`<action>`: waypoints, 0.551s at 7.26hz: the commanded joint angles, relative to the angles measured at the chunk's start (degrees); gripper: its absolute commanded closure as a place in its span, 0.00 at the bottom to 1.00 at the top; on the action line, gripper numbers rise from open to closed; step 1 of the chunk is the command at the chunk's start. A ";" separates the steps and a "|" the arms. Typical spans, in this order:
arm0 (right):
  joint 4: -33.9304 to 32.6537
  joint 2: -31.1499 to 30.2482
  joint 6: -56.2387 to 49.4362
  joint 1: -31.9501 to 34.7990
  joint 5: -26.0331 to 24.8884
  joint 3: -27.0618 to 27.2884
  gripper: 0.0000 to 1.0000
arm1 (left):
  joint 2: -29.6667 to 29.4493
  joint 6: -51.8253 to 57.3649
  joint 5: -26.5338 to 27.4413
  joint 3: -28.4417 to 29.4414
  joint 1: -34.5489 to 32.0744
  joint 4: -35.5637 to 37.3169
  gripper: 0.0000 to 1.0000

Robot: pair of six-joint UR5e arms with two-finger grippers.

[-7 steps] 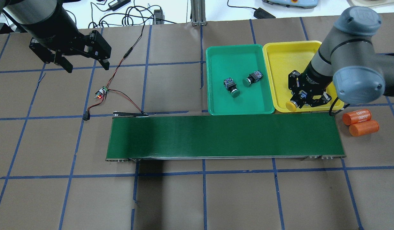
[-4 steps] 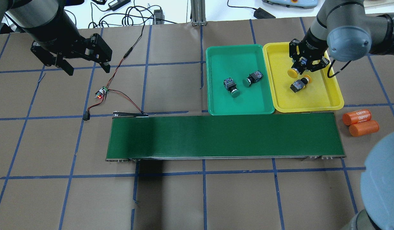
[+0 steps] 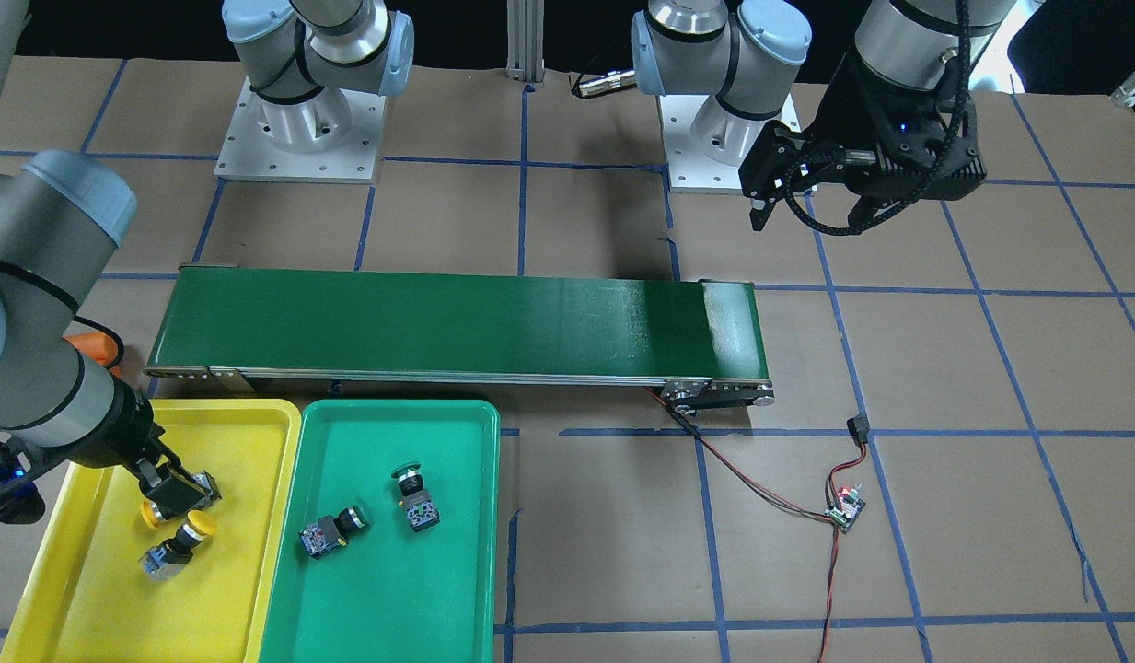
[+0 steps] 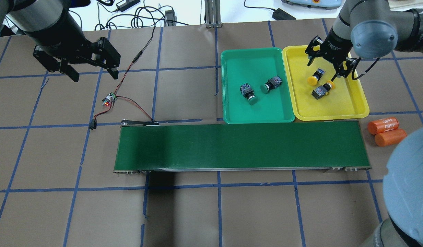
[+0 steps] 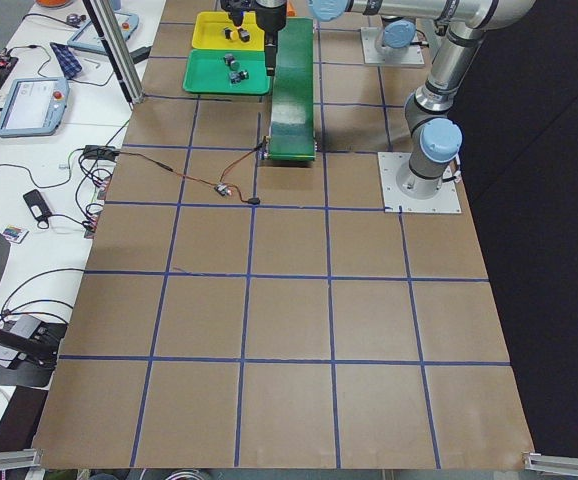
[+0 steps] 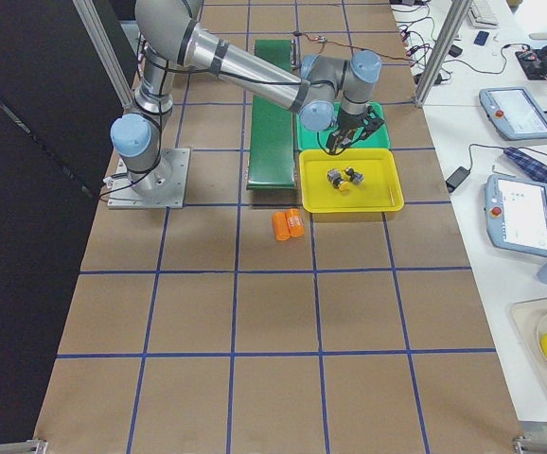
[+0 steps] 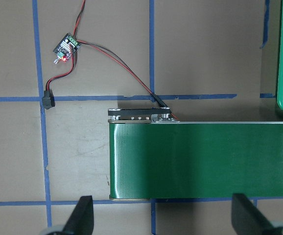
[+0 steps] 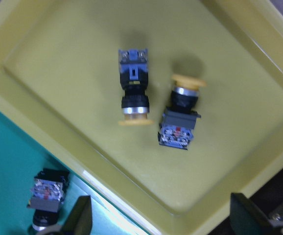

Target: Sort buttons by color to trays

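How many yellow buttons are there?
2. Both lie in the yellow tray, close together: the first button nearer the belt, the second button just beyond it. None looks hidden.

Yellow buttons (image 4: 314,79) lie in yellow tray (image 4: 329,104), green buttons (image 4: 249,93), seemingly sideways, in green tray (image 4: 252,63).

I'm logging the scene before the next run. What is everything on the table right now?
Push-button switches with yellow round caps: two, yellow and black, lying in the yellow tray.
Push-button switches with green round caps: two, green and black, lying in the green tray.
Shallow yellow plastic tray: one, beside the green tray.
Shallow green plastic tray: one, bordering the belt.
Long conveyor belt: one, dark green, mid-table.
Orange cylinders: two, side by side past the belt's end.
Small circuit board with red-black wires: one, near the belt's other end.
Left gripper: black, open, over the table.
Right gripper: black, open, over the yellow tray.
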 commanded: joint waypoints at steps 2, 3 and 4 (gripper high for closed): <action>14.51 -16.12 -10.87 0.48 -0.88 1.44 0.00 | 0.31 0.00 0.00 0.00 -0.05 -0.11 0.00; 16.20 -20.70 -21.10 0.74 -2.36 2.06 0.00 | 0.22 0.00 0.00 0.00 0.12 -0.12 0.00; 20.57 -25.62 -23.64 2.13 -3.24 2.15 0.00 | 0.13 0.00 0.00 0.00 0.12 -0.03 0.00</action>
